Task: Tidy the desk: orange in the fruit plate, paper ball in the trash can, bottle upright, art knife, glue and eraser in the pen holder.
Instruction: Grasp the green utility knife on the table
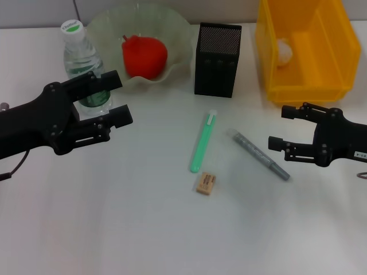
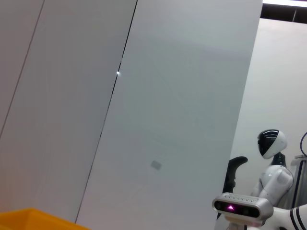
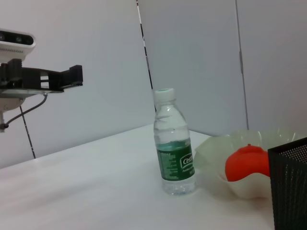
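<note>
White desk (image 1: 114,229) is mostly sorted; orange (image 1: 144,56) sits in the fruit plate (image 1: 178,51), paper ball (image 1: 284,51) in the trash can (image 1: 269,69), bottle (image 1: 82,60) upright by the left pincer (image 1: 117,98), jaws apart; right pincer (image 1: 278,127) also spread, empty; eraser (image 1: 206,183) on the desk probably goes next into the pen holder (image 1: 217,60).

A flat white matte tabletop (image 1: 114,229) is spreading across the head view. Pale grey smooth wall panels (image 2: 182,96) are standing beyond it at twelve o'clock, with a thin dark seam (image 2: 109,105) running between two of them. A white humanoid figure with a glossy black visor (image 2: 272,163) is standing past the panels' edge.
</note>
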